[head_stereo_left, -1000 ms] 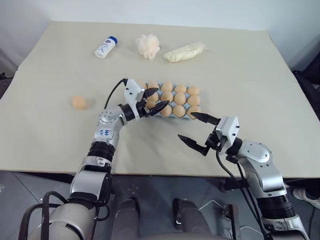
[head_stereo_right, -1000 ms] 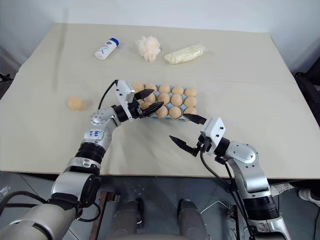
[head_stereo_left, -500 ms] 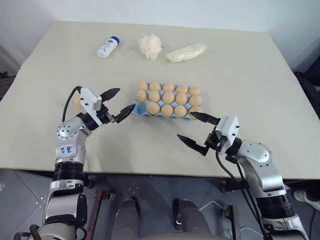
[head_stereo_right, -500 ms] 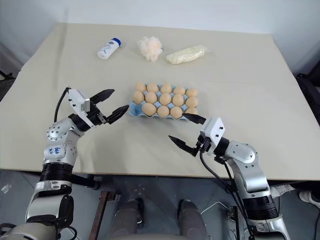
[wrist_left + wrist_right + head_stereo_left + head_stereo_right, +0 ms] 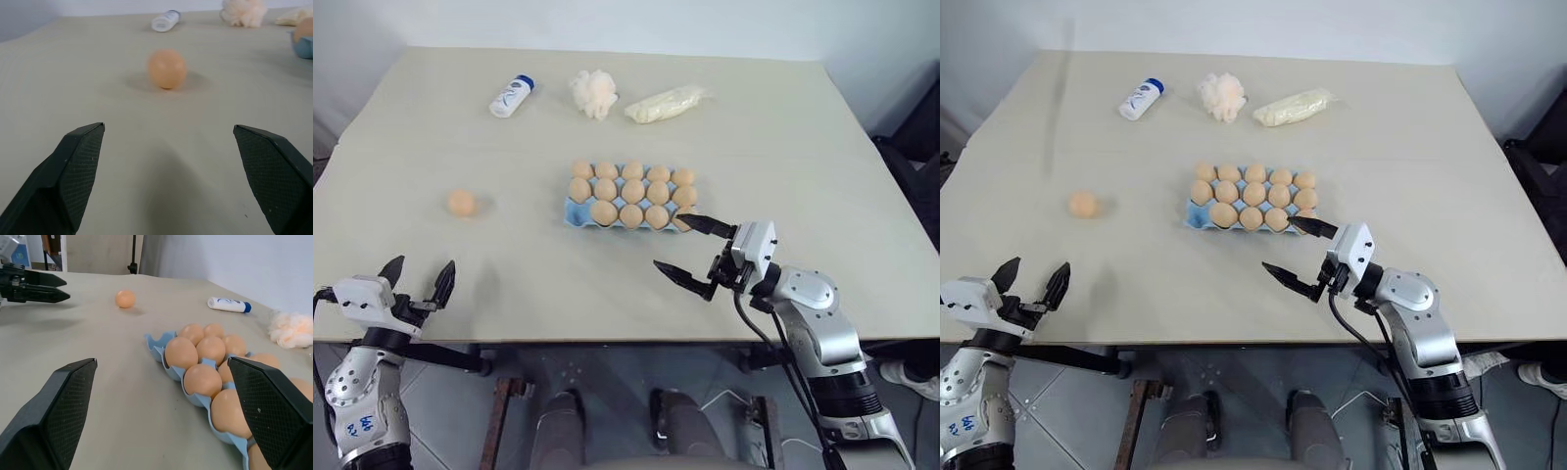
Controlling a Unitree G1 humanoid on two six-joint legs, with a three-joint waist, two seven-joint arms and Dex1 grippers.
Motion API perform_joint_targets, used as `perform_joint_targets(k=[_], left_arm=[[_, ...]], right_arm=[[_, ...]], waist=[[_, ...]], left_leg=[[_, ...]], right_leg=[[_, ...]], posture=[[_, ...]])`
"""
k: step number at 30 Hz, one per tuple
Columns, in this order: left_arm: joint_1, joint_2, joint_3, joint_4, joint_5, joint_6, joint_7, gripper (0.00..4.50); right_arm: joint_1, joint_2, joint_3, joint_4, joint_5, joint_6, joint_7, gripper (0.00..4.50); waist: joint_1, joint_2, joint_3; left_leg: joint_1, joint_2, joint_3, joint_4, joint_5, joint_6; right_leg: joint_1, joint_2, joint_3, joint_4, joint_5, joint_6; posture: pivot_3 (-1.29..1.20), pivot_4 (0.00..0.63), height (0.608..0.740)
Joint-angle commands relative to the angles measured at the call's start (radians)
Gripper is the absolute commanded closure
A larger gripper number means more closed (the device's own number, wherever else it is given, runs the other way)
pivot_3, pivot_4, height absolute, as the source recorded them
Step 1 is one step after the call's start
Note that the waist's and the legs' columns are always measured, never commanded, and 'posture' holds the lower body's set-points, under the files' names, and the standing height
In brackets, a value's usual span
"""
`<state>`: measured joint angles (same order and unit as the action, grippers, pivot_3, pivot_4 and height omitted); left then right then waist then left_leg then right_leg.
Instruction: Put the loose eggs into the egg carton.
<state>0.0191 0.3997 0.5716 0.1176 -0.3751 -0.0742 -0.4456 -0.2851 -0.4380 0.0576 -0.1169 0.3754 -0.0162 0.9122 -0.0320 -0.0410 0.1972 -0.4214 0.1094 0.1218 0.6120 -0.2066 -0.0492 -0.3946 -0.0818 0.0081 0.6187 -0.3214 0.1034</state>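
- Eggs are filling the egg carton (image 5: 576, 213) mid-table; one loose egg (image 5: 462, 203) is lying far left of it.
- Left gripper (image 5: 415, 281) is hovering spread, empty, near the table's near-left edge.
- Right gripper (image 5: 681, 249) is gaping, empty, beside the carton's near-right corner.

A bare test room or lab: a plain beige table (image 5: 783, 137) against blank white walls (image 5: 607, 24), with stand legs (image 5: 133, 254) on the far floor.

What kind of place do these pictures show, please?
Probably a robot test room, not a kitchen: a plain table against bare walls, with staged items on it: egg carton, bottle, puff.
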Motion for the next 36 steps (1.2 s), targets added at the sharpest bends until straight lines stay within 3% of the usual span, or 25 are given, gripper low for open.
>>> perform_joint_targets(k=[1, 10, 19, 22, 25, 30, 36], left_arm=[[-0.065, 0.003, -0.01, -0.005, -0.009, 0.029, 0.062, 0.01], [-0.341, 0.046, -0.091, 0.193, 0.056, 0.034, 0.126, 0.01], [-0.652, 0.085, -0.17, 0.615, 0.14, 0.02, 0.173, 0.01], [-0.691, 0.09, -0.193, 0.686, 0.154, 0.007, 0.164, 0.01], [-0.717, 0.096, -0.194, 0.736, 0.156, -0.022, 0.171, 0.59], [-0.704, 0.097, -0.206, 0.726, 0.148, -0.087, 0.115, 2.23], [-0.601, 0.055, -0.309, 0.463, 0.078, -0.193, -0.214, 2.23]], right_arm=[[-0.01, -0.011, -0.014, -0.026, 0.014, 0.001, 0.012, 0.0], [-0.007, -0.014, -0.006, -0.022, 0.008, 0.011, 0.031, 0.0], [0.025, -0.009, -0.009, -0.047, 0.002, 0.016, -0.001, 0.0], [0.032, -0.012, -0.011, -0.058, 0.001, 0.018, -0.012, 0.0], [0.046, -0.017, -0.014, -0.07, 0.001, 0.021, -0.022, 0.0], [0.069, -0.022, -0.014, -0.085, 0.0, 0.023, -0.031, 0.0], [0.081, -0.031, -0.021, -0.09, 0.002, 0.025, -0.042, 0.0]], waist=[[0.0, 0.0, 0.0], [0.004, 0.0, 0.0], [0.005, 0.0, 0.0], [0.006, 0.0, 0.0], [0.005, -0.001, 0.0], [0.005, -0.001, 0.0], [0.008, -0.001, 0.0]], left_leg=[[0.0, 0.0, 0.0, 0.0, 0.0, 0.0], [-0.001, 0.002, 0.001, 0.0, 0.0, -0.001], [-0.001, 0.002, 0.003, 0.0, 0.002, 0.002], [-0.003, 0.002, 0.004, 0.0, 0.003, 0.002], [-0.003, 0.003, 0.007, 0.0, 0.003, 0.002], [-0.003, 0.005, 0.011, 0.0, 0.003, 0.001], [-0.003, 0.006, 0.013, 0.001, 0.002, 0.0]], right_leg=[[-0.001, 0.001, 0.0, 0.0, 0.0, 0.0], [-0.003, 0.002, -0.003, 0.003, 0.005, 0.01], [-0.005, 0.003, -0.005, 0.003, 0.006, 0.01], [-0.008, 0.003, -0.005, 0.004, 0.006, 0.011], [-0.011, 0.003, -0.006, 0.005, 0.006, 0.011], [-0.015, 0.003, -0.005, 0.008, 0.006, 0.011], [-0.016, 0.003, -0.005, 0.008, 0.006, 0.01]], posture=[[0.0, 0.15, 0.74], [0.0, 0.15, 0.74], [0.0, 0.15, 0.74], [0.0, 0.15, 0.74], [0.0, 0.15, 0.74], [0.0, 0.15, 0.74], [0.0, 0.15, 0.74]])
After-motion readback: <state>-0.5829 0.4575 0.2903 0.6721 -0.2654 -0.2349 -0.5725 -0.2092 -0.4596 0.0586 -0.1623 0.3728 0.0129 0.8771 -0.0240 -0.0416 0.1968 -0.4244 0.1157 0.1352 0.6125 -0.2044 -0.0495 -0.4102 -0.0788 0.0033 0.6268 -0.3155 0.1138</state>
